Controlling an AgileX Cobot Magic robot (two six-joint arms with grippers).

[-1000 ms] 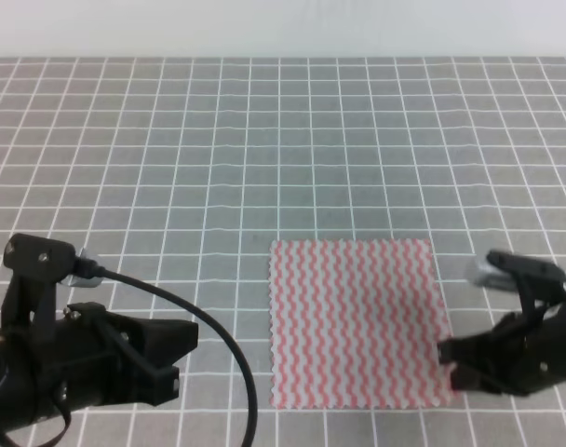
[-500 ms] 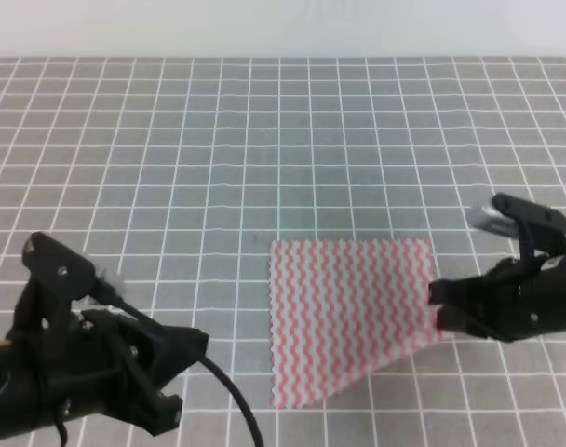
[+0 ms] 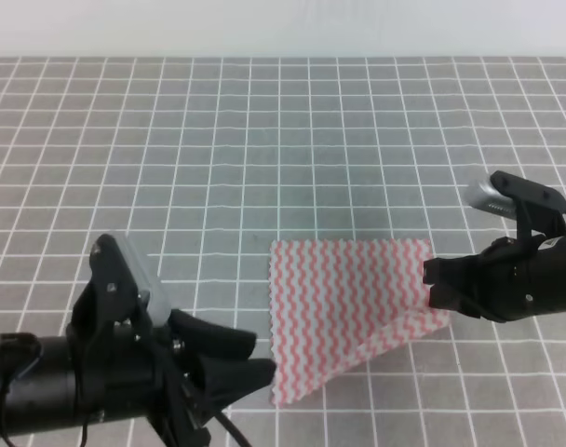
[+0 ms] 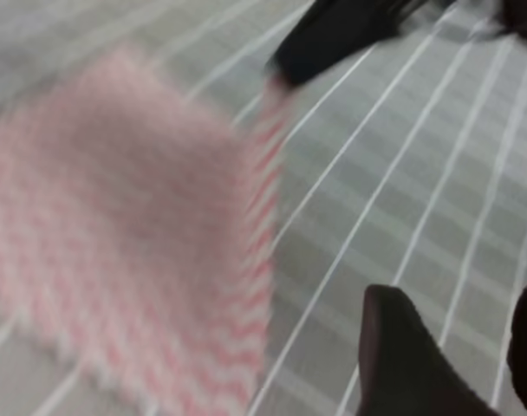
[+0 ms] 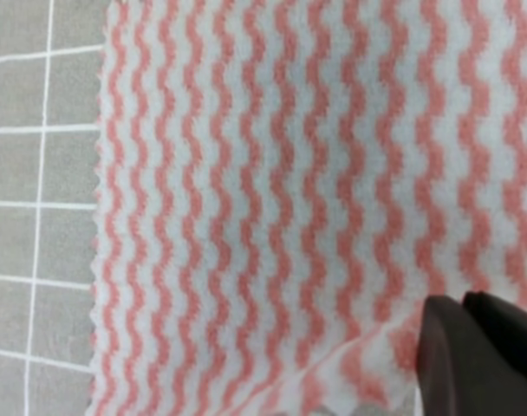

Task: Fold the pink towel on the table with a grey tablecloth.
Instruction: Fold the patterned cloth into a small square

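The pink towel (image 3: 343, 298) lies on the table with a grey tablecloth (image 3: 171, 158), right of centre. Its near right corner is lifted and drawn inward, so the front edge runs diagonally. My right gripper (image 3: 430, 285) is shut on that corner. In the right wrist view the towel (image 5: 272, 199) fills most of the frame, and the dark fingers (image 5: 471, 355) pinch its edge at bottom right. My left gripper (image 3: 238, 365) is open just left of the towel's near left corner, holding nothing. The left wrist view is blurred; it shows the towel (image 4: 116, 234) and the left fingertips (image 4: 402, 364).
The grey gridded cloth stretches bare to the back and left of the towel. The left arm's body (image 3: 69, 382) fills the near left corner. The right arm (image 3: 534, 275) sits at the right edge, carrying a silver part (image 3: 483, 196).
The right gripper has lifted the towel's near right corner and carried it back and leftward. The left arm has swung right, bringing its open gripper close to the near left corner.
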